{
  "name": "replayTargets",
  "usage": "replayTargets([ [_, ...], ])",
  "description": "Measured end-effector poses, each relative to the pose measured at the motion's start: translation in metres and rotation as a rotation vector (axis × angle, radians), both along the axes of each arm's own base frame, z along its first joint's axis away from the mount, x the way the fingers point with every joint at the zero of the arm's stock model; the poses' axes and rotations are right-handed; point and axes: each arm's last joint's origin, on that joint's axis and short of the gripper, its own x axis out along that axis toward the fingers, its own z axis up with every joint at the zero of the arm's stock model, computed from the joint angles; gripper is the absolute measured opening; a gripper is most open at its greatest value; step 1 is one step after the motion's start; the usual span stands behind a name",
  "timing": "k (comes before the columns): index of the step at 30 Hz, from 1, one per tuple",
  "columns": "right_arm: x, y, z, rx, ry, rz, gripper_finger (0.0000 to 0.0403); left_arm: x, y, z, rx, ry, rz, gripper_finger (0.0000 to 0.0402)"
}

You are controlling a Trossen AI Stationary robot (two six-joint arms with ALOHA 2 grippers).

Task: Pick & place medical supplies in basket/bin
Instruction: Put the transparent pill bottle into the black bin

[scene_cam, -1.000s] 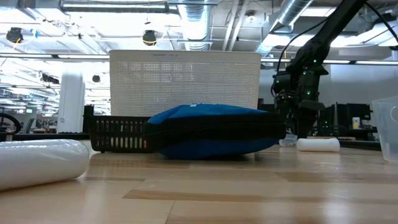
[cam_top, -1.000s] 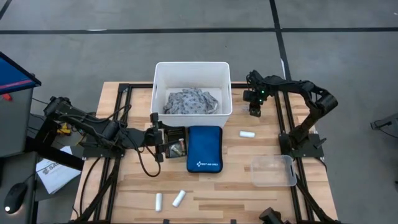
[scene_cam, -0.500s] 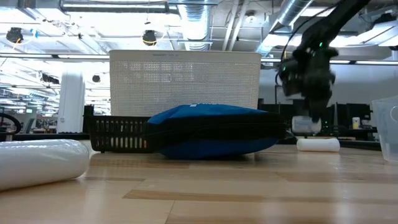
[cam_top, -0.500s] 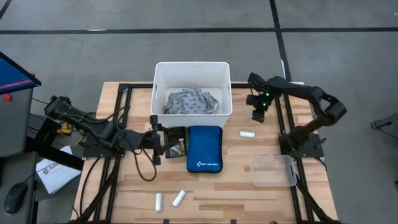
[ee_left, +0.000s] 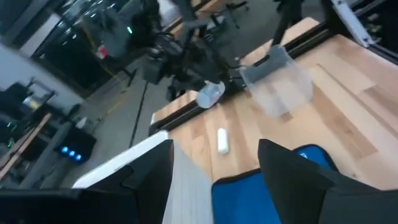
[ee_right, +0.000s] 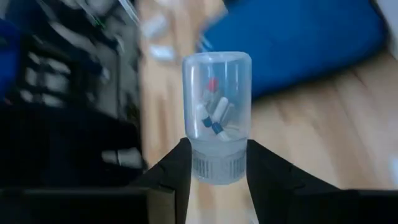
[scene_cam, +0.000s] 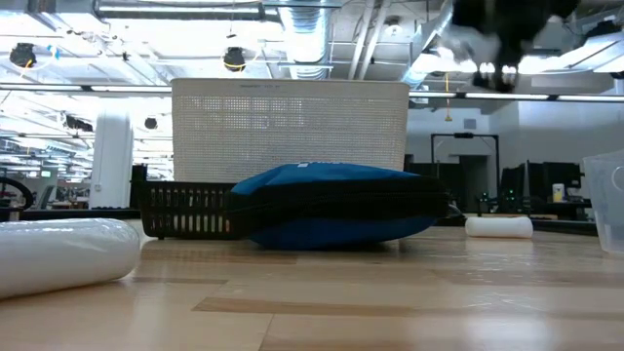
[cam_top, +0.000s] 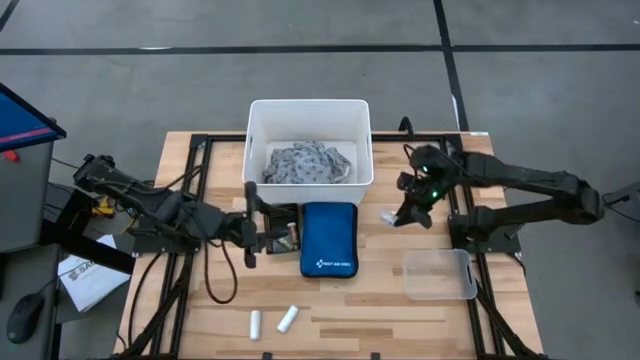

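moved: right gripper point(cam_top: 405, 212) swung nearer, lifted | tool: holds clear pill bottle point(ee_right: 216, 115); left gripper point(cam_top: 262, 232) wide | step: carrying | next: bring to left gripper

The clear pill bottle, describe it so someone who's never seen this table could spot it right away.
Start at the white bin at the table's back edge, then look right of the blue zip pouch. There the right pincer holds the clear pill bottle by its ribbed cap. Unlike the solid white rolls, it is see-through, with capsules inside.
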Motion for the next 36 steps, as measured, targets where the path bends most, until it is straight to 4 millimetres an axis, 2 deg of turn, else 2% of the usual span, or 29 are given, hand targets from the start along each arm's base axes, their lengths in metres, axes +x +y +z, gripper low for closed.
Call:
replayTargets([
  [5,0.026,0.029,0.016,0.024,-0.181,-0.047,0.0119,0.028,0.0,-0.001,0.014,0.047,-0.053,0.0232],
  [9,0.047,0.044,0.017,0.03,-0.204,-0.025,0.0119,0.045,-0.002,0.008,0.055,0.05,-0.124,0.0239],
  [12,0.064,0.053,0.024,0.01,-0.233,0.023,0.0119,0.055,-0.001,0.014,0.049,0.047,-0.199,0.0245],
  [16,0.088,0.062,0.041,-0.029,-0.29,0.093,0.0119,0.065,0.0,0.012,0.04,0.068,-0.288,0.0249],
  [20,0.113,0.069,0.057,-0.046,-0.345,0.178,0.0119,0.073,-0.002,0.009,0.04,0.057,-0.338,0.0249],
  [26,0.144,0.078,0.057,-0.021,-0.332,0.29,0.0119,0.073,-0.003,0.013,0.07,0.015,-0.357,0.0249],
  [36,0.163,0.078,0.064,-0.008,-0.369,0.32,0.0119,0.07,-0.01,0.008,0.05,0.062,-0.387,0.0249],
])
